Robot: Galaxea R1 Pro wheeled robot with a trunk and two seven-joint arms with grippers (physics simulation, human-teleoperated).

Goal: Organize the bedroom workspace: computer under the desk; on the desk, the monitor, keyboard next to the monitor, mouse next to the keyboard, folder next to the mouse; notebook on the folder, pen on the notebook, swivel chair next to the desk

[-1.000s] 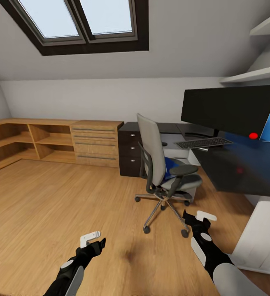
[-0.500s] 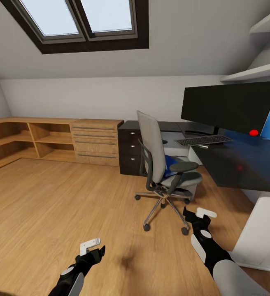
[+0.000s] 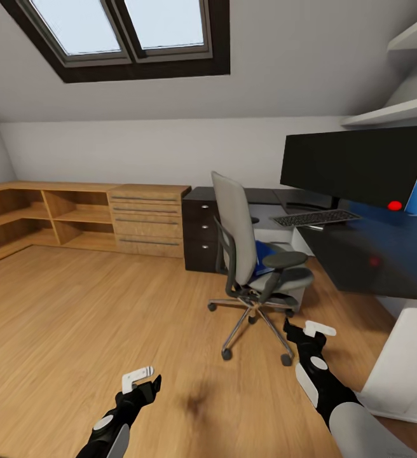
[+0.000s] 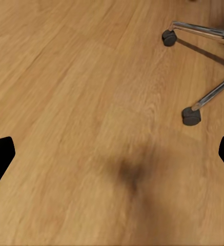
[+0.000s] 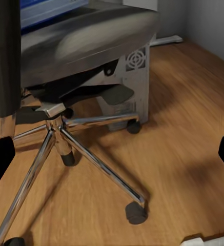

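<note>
**Folder on the chair seat: thin, light, hard to lift flat**

The folder [image 3: 264, 257] is seen lying on the seat of the chair [image 3: 250, 257], partly hidden by the backrest and the near armrest. The chair stands just beside the desk [image 3: 386, 257], with the computer [image 5: 134, 77] behind its chrome base, under the desk. The monitor [image 3: 358, 166] and keyboard [image 3: 315, 218] are already on the desk top.

The folder is judged to be light, stiff enough to hold its shape, and smooth, so slipping is likely if it is pinched weakly. Lying flat, it offers little to grasp; an edge overhanging the seat front, if one exists, would best be taken between the fingers. The armrests are expected to narrow the approach, and the chair may roll on its casters if pushed.

The left gripper [image 3: 140, 379] is held low over bare floor, its fingers apart and empty. The right gripper [image 3: 309, 332] is held near the chair base, likewise spread and empty.
</note>
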